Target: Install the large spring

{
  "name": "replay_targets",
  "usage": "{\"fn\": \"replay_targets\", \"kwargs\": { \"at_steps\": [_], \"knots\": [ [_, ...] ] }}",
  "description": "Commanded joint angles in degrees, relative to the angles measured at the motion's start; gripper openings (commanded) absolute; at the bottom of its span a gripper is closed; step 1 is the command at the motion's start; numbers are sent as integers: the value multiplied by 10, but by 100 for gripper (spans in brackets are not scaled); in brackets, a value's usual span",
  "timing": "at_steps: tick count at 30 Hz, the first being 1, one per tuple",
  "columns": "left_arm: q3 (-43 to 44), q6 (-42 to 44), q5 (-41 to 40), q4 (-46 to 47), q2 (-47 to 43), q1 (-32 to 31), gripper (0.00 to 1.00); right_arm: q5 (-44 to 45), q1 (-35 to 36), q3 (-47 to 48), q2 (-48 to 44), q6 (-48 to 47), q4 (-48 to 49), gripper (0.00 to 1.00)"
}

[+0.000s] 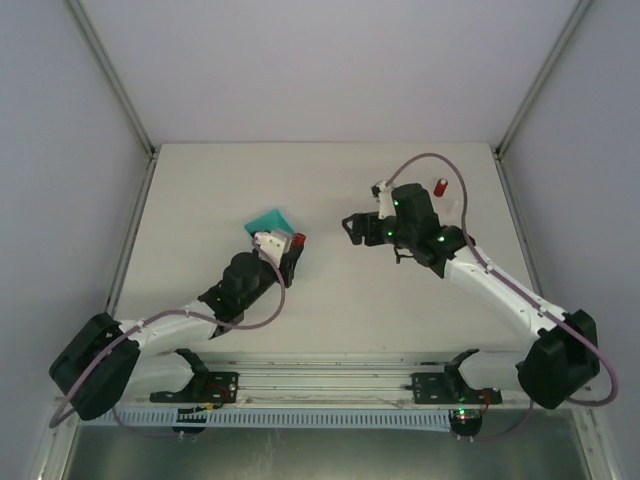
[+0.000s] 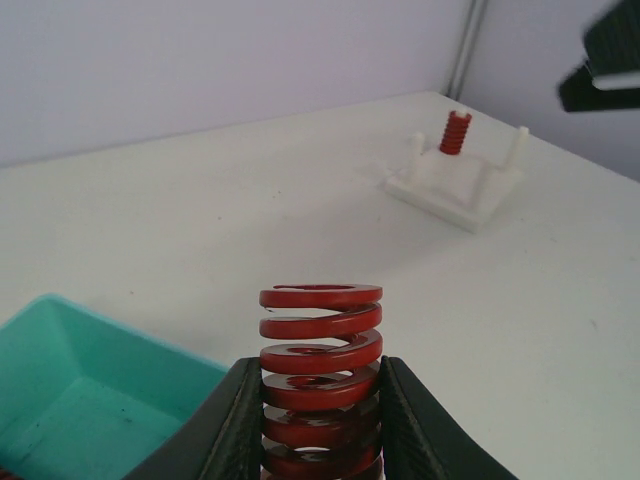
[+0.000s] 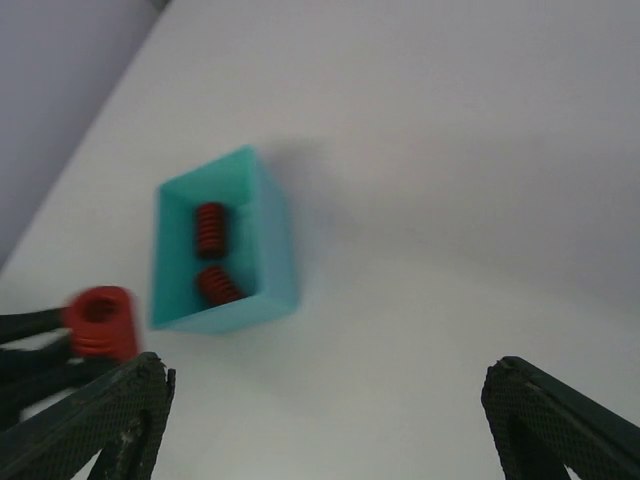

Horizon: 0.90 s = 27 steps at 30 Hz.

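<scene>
My left gripper (image 2: 320, 385) is shut on the large red spring (image 2: 320, 345), which stands upright between the black fingers, its top coils above them. In the top view this gripper (image 1: 290, 250) holds the spring (image 1: 298, 240) just right of the teal bin (image 1: 268, 220). The white fixture (image 2: 455, 185), with two pegs and a small red spring (image 2: 455, 132) on its post, sits far ahead to the right. My right gripper (image 3: 325, 420) is wide open and empty above the bare table. From it I see the held spring (image 3: 100, 322) at the lower left.
The teal bin (image 3: 275, 240) holds two smaller red springs (image 3: 210, 228); its corner shows in the left wrist view (image 2: 90, 400). The right arm (image 1: 410, 220) hovers beside the fixture's small spring (image 1: 441, 186). Walls enclose the table on three sides.
</scene>
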Motion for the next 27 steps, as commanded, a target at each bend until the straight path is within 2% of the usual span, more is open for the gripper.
{"fn": "replay_targets", "kwargs": {
  "at_steps": [1,6,9,19,27],
  "knots": [
    [-40,108,-16,138,-19,-20,8,-110,35,44,18,7,-38,85],
    [-77,153,-9,182,-33,-35,8,-194,62,70,42,27,-41,74],
    [-82,165,-3,188,-33,-43,8,-198,85,83,60,27,-42,70],
    [-102,184,-4,209,-44,-65,7,-201,126,124,133,36,-33,70],
    [-118,189,2,233,-49,-68,7,-214,138,136,167,58,-15,59]
  ]
}}
